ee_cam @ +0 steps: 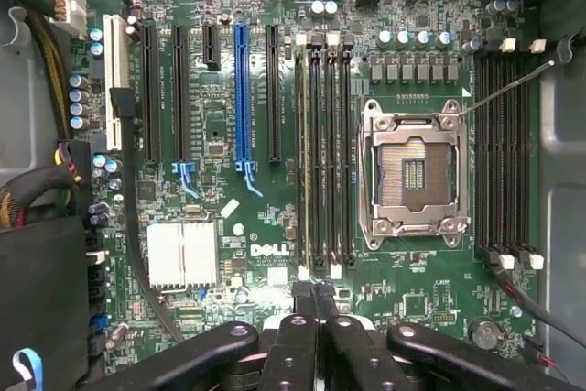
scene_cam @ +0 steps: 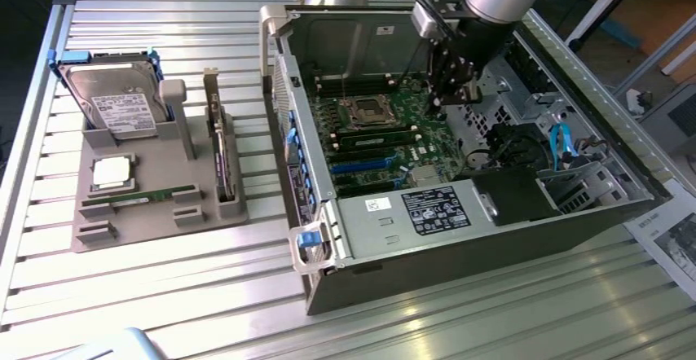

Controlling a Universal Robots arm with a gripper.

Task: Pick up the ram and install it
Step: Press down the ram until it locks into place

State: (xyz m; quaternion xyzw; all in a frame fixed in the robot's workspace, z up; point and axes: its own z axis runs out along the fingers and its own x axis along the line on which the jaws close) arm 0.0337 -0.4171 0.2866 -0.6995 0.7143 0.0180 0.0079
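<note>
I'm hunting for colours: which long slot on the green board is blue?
The blue slot between black slots; the rest are black, apart from one white slot.

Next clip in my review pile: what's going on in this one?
A robot arm hangs over the open computer case, its gripper shut and empty above the motherboard, near the memory slots. The ram lies in the grey holder on the table, beside the hard drive, not picked up.

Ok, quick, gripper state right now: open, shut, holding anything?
Gripper: shut, fingertips together, holding nothing, above the motherboard. The ram lies in the grey holder.
</note>
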